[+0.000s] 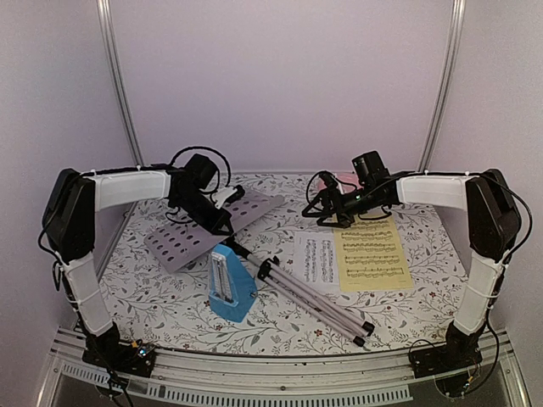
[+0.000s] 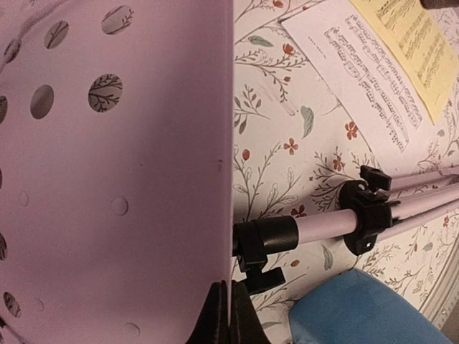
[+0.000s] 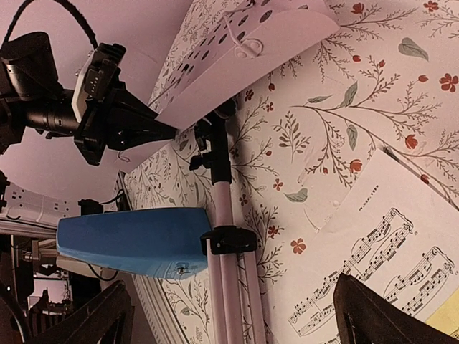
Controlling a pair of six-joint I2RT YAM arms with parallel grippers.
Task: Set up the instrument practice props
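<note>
The music stand (image 1: 254, 209) is laid flat on the table (image 1: 161, 298). Its perforated desk (image 2: 107, 186) lies toward the far left corner, and its folded tripod legs (image 1: 318, 298) run out toward the near edge, right of centre. The left gripper (image 2: 228, 317) is pressed together on the desk's edge, just beside the spot where the tube (image 2: 315, 231) meets it, so the thin panel is pinched between the fingers. The right gripper (image 1: 325, 212) is spread wide with nothing in it and hangs near the far edge, above the top of the white sheet (image 1: 316, 261). The yellow sheet (image 1: 372, 254) is placed alongside the white one, on the side toward the right edge. The blue metronome (image 1: 231, 287) is set left of centre toward the near edge, just beside the tube.

The step in hand is judged to be the raising of the stand, with the hold on the desk taken and the lift not yet begun. For the next move, the desk end has to be lifted so that the stand is tipped upright on its foot. The legs are not yet spread, so the free gripper is likely needed at the leg end. Care is called for beside the metronome, which could be knocked by the swinging tube. The two sheets are left for afterwards.
</note>
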